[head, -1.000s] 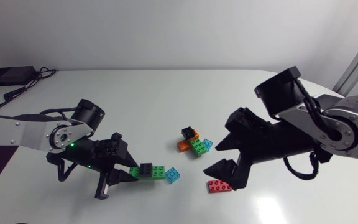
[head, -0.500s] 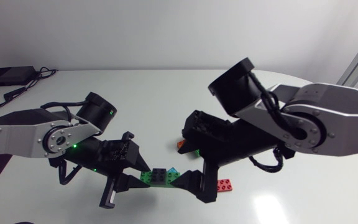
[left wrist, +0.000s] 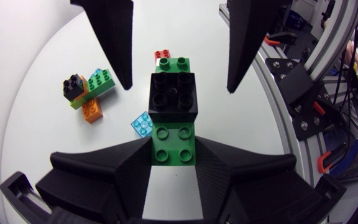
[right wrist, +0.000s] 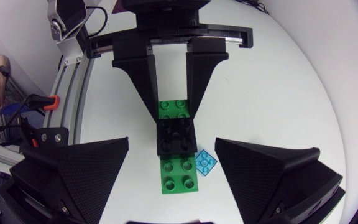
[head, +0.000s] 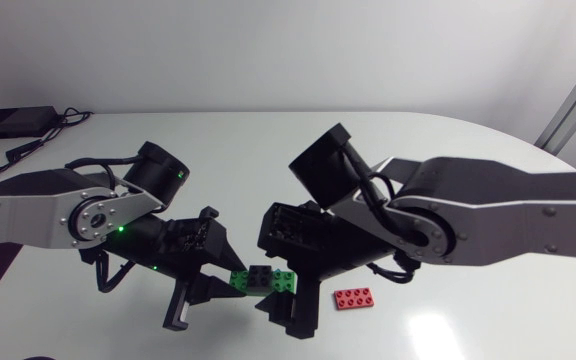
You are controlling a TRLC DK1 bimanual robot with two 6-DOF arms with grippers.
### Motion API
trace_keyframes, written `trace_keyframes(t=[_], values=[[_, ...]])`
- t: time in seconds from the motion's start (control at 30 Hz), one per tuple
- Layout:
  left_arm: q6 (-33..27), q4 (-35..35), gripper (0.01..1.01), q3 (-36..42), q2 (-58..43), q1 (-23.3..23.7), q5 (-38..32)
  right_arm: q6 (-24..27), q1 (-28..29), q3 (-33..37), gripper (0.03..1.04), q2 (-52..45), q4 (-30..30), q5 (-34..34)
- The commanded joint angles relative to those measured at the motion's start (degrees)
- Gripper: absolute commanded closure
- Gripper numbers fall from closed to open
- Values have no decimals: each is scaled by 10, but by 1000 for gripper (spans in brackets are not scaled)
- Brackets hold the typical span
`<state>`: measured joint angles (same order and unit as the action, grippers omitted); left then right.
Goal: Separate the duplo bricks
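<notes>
Near the front edge, mid-table: the left claw (left wrist: 174, 142) is clamped on one end of the green brick (head: 283, 281), and the black brick (head: 261, 277) is studded onto its middle.
Right claw (right wrist: 173, 143): its fingers stand apart, one on each side of the stack's free end, and I can see no contact.
Changed: a second ago the right arm sat back toward the right edge, its claw by the red brick (head: 353, 297). It has since swung past the middle to meet the stack, which the left arm has brought inward.
Meaning: this looks like the set-up for a two-handed pull. Nothing has been separated yet.
Other bricks: a blue tile (left wrist: 143, 124) lies on the table just beside the stack. A mixed clump (left wrist: 86, 93) sits further toward the back.
Room: each arm has space to draw back toward its own side edge. The front edge is close, so pulling sideways seems safer. The red brick lies just beside the right claw.
</notes>
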<state>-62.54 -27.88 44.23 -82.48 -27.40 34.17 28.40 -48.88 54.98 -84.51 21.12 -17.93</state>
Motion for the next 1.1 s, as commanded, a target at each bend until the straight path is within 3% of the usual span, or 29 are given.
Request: trace_keyframes(t=[0.0, 0.3, 0.5, 0.67, 1.07], values=[[12, -5, 772, 20, 6, -1, 11, 14, -6, 5, 70, -18, -13, 6], [12, -5, 772, 23, -7, -7, 11, 14, -10, -11, 167, -13, -28, 17], [13, -5, 772, 24, -10, -11, 11, 16, -12, -25, 400, -8, -39, 20], [13, -5, 772, 23, -11, -11, 11, 23, -17, -37, 751, -1, -50, 36], [12, -5, 772, 13, -16, -16, 11, 30, -31, -45, 815, 26, -50, 48]])
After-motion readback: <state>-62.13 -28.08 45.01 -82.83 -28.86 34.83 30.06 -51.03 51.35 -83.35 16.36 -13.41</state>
